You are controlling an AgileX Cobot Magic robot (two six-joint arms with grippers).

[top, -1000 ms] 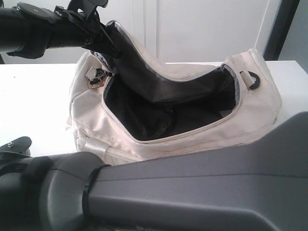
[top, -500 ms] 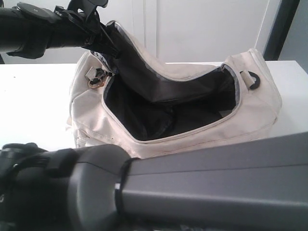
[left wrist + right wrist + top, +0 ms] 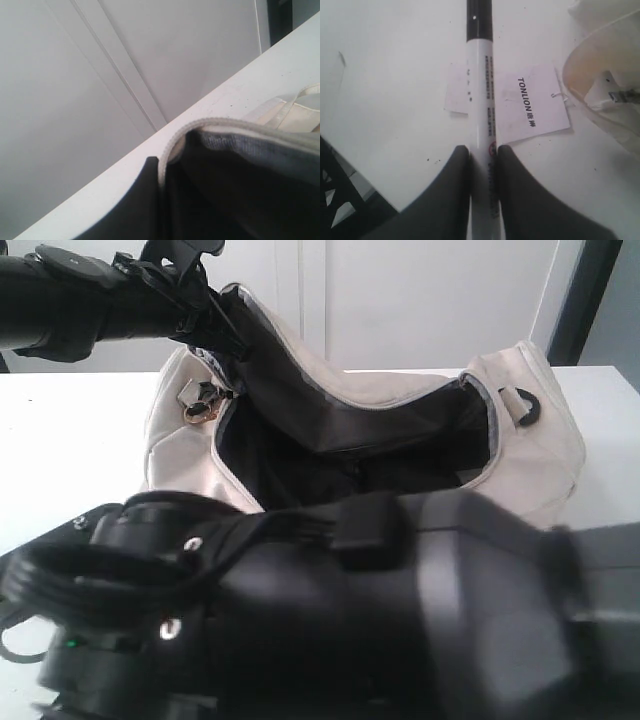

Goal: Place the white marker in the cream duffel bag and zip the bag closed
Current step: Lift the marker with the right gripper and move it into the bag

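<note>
The cream duffel bag (image 3: 520,440) lies on the white table with its top zipper open and its dark lining (image 3: 400,455) showing. My left gripper (image 3: 215,325) is shut on the far edge of the opening (image 3: 200,124) and holds it lifted. One dark finger (image 3: 145,200) presses against that rim. In the right wrist view my right gripper (image 3: 481,150) is shut on the white marker (image 3: 480,95), whose black cap (image 3: 479,20) points away from the fingers. In the exterior view the right arm (image 3: 380,620) hides the marker.
Below the held marker, a white paper tag (image 3: 532,102) with printed text lies on the table (image 3: 60,440). A cream webbing handle (image 3: 600,85) of the bag curves beside it. A black D-ring (image 3: 525,405) sits at the bag's right end, and metal hardware (image 3: 200,405) at its left end.
My right arm has swung up across the foreground and now covers the bag's front side. The left gripper and the lifted rim have stayed put.
</note>
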